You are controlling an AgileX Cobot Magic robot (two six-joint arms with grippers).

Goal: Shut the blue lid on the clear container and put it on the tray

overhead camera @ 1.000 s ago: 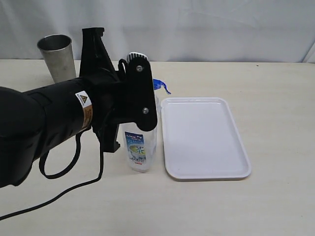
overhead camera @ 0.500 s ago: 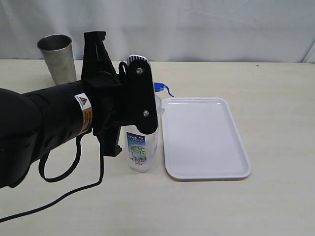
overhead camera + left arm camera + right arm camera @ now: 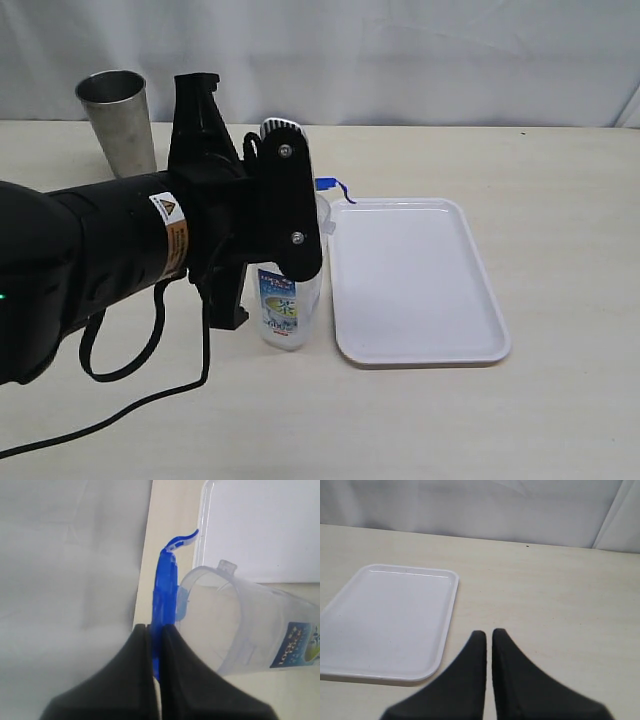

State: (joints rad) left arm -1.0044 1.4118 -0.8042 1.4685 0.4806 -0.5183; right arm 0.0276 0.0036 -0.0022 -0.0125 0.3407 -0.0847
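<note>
– Left gripper [image 3: 154,627]: clamped on blue lid [image 3: 165,580], thin edge pinched between matte black fingers [image 3: 115,680]. Lid seen edge-on, glossy bright blue plastic, one snap flap curling outward at far end.
– Position against clear container [image 3: 235,625]?
– Right at open mouth, beside rim; contact not resolvable. Smooth transparent wall, small tab at rim, blue-and-white label on side. Standing on table [image 3: 560,200] just beside long edge of tray [image 3: 420,355], not on it.
– Tray surface?
– White, flat, glossy; rounded corners, low raised rim. Broad bare floor.
– Change against half a second back?
– From exterior camera: snap flap lower, less of it showing past black wrist housing. Arm shifted slightly toward tray. Container base on same spot.
– Room around?
– Wide stretch of pale table beyond tray's far long edge and toward front. Steel cup [image 3: 118,115], dull metal, tapered, well apart at back left near rear table edge. Right gripper [image 3: 489,634]: fingers together, gripping nothing, over bare table beside tray.
</note>
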